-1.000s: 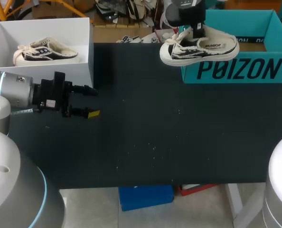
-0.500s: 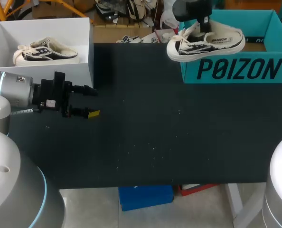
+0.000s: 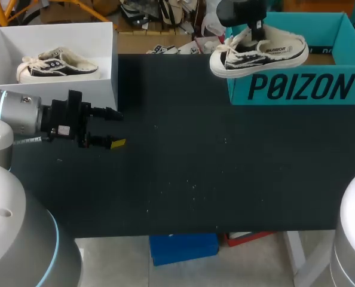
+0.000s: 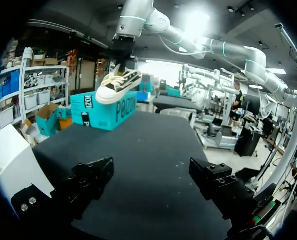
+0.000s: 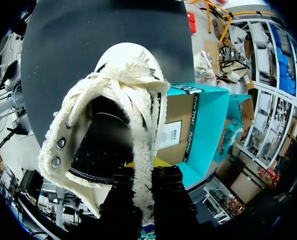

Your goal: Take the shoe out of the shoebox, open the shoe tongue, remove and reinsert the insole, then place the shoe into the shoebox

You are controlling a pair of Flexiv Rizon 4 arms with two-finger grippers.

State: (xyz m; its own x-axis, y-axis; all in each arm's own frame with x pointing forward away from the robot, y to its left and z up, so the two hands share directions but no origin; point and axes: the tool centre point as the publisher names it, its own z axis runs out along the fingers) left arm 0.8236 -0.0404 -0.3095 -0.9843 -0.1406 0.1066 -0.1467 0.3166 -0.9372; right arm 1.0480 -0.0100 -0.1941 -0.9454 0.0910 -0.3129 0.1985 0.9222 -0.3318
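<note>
A cream and black canvas shoe [image 3: 258, 54] hangs in the air over the near left corner of the teal shoebox [image 3: 297, 86], toe to the left. My right gripper [image 3: 256, 27] holds it from above, shut on the shoe's collar edge. In the right wrist view the fingers [image 5: 122, 200] pinch the frayed edge of the shoe [image 5: 118, 100], with the teal shoebox [image 5: 208, 120] below. My left gripper [image 3: 116, 129] stands open and empty low over the table at the left. In the left wrist view that gripper [image 4: 153, 177] faces the distant shoe [image 4: 116, 85].
A white box [image 3: 100, 72] at the back left holds a second, matching shoe [image 3: 57, 64]. Its corner [image 4: 13, 155] stands close beside my left gripper. The black tabletop [image 3: 213, 161] stretches between the two boxes.
The right gripper carried the shoe a little to the right, further over the teal shoebox's corner, then stopped. The left arm has not moved.
</note>
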